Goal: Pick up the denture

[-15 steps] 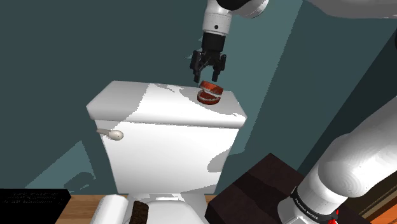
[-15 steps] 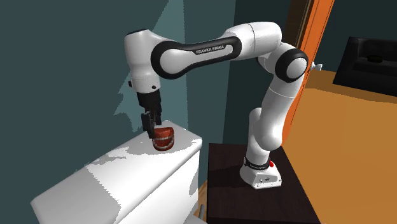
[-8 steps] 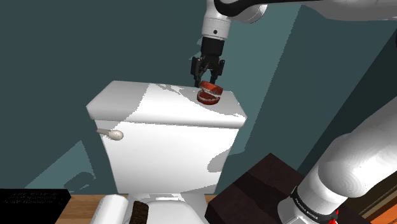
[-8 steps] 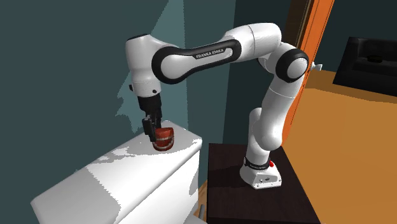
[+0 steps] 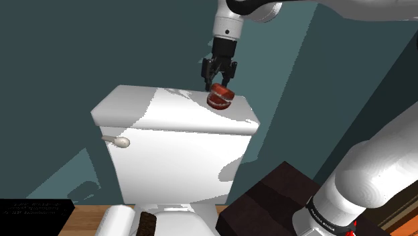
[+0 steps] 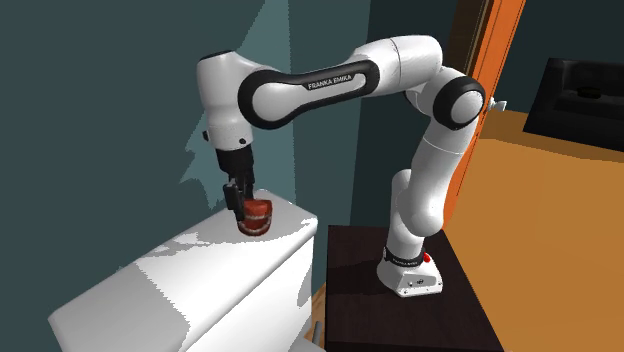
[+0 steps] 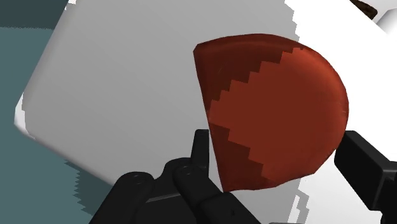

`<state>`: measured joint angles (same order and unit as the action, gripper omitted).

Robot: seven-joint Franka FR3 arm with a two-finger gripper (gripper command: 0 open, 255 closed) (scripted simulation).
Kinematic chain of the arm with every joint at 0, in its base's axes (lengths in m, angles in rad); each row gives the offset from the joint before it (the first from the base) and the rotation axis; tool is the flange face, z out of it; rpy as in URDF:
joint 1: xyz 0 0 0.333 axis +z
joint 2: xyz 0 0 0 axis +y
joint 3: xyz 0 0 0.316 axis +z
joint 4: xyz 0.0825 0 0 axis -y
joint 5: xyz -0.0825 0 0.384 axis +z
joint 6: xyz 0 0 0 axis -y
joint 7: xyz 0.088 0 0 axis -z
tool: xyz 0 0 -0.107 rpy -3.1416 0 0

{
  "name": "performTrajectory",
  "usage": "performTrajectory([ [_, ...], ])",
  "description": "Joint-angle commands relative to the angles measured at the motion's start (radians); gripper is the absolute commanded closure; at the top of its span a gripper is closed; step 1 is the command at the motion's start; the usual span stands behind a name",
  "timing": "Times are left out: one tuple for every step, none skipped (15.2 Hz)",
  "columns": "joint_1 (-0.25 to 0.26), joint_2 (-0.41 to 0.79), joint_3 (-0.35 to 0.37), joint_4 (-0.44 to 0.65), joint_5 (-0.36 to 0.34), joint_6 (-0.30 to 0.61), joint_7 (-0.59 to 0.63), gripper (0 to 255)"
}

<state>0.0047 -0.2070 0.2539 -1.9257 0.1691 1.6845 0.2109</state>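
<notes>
1. Shoulder view: my hand (image 5: pixel 218 84) points down over the white toilet tank lid (image 5: pixel 167 110). The red denture (image 5: pixel 220 98) is at its tips, near the lid's back edge on that view's right.
2. Wrist view: both fingers (image 7: pixel 199 151) press the denture's sides, clasping it.
3. Second exterior view: I cannot tell whether the denture touches the lid.

Place: a bathroom in a home.
Toilet cistern (image 5: pixel 181 151): white, flat-lidded, set against the wall (the plainest sign of the room's use).
Flush lever (image 5: pixel 119 141): a pale handle on the cistern's front, toward the shoulder view's left.
Toilet seat (image 5: pixel 171 210): white, just below the cistern's front.
Walls (image 5: pixel 74 47): dark teal, behind and beside the cistern.
Floor (image 5: pixel 87 221): wood-coloured, at the cistern's foot.
Door frame (image 6: pixel 497 50): orange, past the cistern on the second exterior view's right.
Sofa (image 6: pixel 585 92): dark, in the room beyond that frame, well apart from the cistern.
</notes>
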Motion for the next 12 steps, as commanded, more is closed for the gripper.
performTrajectory([
  [0.000, 0.002, -0.001, 0.026, -0.001, -0.025, 0.003, 255],
  [-0.001, 0.004, -0.001, 0.041, -0.002, -0.038, 0.005, 255],
  [-0.001, 0.006, -0.001, 0.056, -0.003, -0.052, 0.007, 255],
  [-0.001, 0.008, -0.002, 0.072, -0.003, -0.065, 0.009, 255],
  [-0.002, 0.010, -0.002, 0.088, -0.004, -0.079, 0.010, 255],
  [-0.002, 0.012, -0.002, 0.104, -0.005, -0.092, 0.012, 255],
  [-0.002, 0.015, -0.003, 0.120, -0.005, -0.106, 0.014, 255],
  [-0.002, 0.018, -0.003, 0.136, -0.006, -0.119, 0.016, 255],
  [-0.003, 0.021, -0.003, 0.153, -0.007, -0.133, 0.018, 255],
  [-0.003, 0.024, -0.003, 0.170, -0.008, -0.146, 0.020, 255],
  [-0.003, 0.028, -0.003, 0.188, -0.009, -0.160, 0.022, 255],
  [-0.003, 0.032, -0.003, 0.205, -0.009, -0.174, 0.024, 255],
])
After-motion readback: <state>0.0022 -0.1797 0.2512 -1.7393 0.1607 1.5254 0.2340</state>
